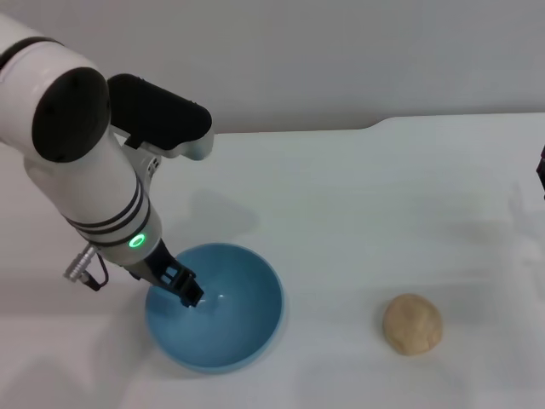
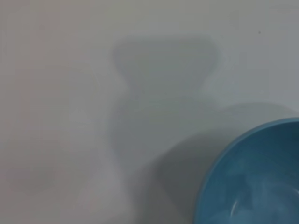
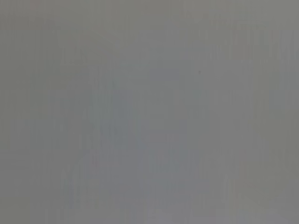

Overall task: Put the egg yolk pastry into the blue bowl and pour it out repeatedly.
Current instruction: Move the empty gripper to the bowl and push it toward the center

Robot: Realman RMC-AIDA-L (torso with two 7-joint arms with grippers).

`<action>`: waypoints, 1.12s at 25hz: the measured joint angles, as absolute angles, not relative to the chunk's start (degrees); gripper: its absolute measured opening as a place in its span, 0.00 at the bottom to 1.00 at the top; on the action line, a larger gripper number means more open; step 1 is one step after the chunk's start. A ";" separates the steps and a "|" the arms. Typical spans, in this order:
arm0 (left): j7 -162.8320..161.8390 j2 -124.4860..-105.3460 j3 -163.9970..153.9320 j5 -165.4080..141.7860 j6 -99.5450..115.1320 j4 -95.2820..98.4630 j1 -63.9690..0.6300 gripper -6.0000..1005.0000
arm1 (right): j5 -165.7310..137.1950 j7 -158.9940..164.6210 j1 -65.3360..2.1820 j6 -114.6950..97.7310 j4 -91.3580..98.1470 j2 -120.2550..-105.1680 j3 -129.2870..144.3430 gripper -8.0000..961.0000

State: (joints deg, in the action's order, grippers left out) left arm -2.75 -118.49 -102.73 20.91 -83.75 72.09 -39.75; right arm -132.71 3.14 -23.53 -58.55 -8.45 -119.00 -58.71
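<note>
Reaching down from ten o'clock in my head view, my left arm puts my left gripper [image 1: 189, 294] at the left rim of the round, glossy light-blue bowl [image 1: 243, 328], its dark fingers dipping over the edge at about nine o'clock of the bowl. Those fingers are not clamped on the rim, but whether they are apart or closed together I cannot tell; the black tip hides its own gap. The bowl sits upright on the plain white tabletop [image 1: 358, 196] at roughly seven o'clock of the scene, and its smooth inside holds nothing that I can see. The small round tan-beige egg yolk pastry [image 1: 413, 324], matte and slightly rough, lies on the table at about three o'clock from the bowl, well apart from it and touched by nothing. My left wrist view shows only a curved part of the bowl's rim and inner wall [image 2: 252, 182] in one corner, with a soft shadow spread across the white surface beside it; none of my own fingers appear there. My right arm is parked off at three o'clock, only a dark sliver at the edge of the head view, and my right wrist view shows nothing but flat grey surface.
</note>
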 joint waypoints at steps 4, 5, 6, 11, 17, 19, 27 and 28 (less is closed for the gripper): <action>-2.75 -118.47 -102.78 21.33 -82.01 68.13 -41.16 0.78 | -132.71 3.14 -23.47 -58.61 -8.44 -119.00 -58.71 0.53; -2.75 -118.47 -102.79 21.34 -81.39 67.08 -41.42 0.78 | -132.71 3.14 -23.47 -58.62 -8.44 -119.01 -58.71 0.53; -2.75 -118.47 -102.74 21.36 -80.77 66.09 -41.58 0.78 | -132.71 3.14 -23.47 -58.63 -8.43 -119.00 -58.71 0.53; -2.75 -118.47 -102.44 21.92 -78.87 62.94 -41.97 0.78 | -132.71 3.12 -23.47 -58.64 -8.44 -119.00 -58.71 0.53; -2.74 -118.42 -102.33 21.98 -78.81 62.04 -42.12 0.76 | -132.71 3.09 -23.66 -58.63 -8.43 -118.97 -58.71 0.53; -2.73 -118.39 -102.32 21.98 -78.85 62.04 -42.19 0.69 | -132.71 3.08 -23.69 -58.64 -8.44 -118.96 -58.71 0.53; -2.72 -118.38 -102.30 21.97 -79.23 61.97 -42.66 0.40 | -132.72 3.06 -23.47 -58.63 -8.52 -118.92 -58.71 0.53; -2.70 -118.39 -102.29 21.97 -79.24 61.96 -42.69 0.36 | -132.71 3.14 -23.46 -58.64 -8.63 -118.92 -58.71 0.53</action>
State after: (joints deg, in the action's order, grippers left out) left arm -2.69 -118.39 -102.29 21.97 -79.24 61.96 -42.69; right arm -132.71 3.14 -23.46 -58.64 -8.63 -118.92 -58.71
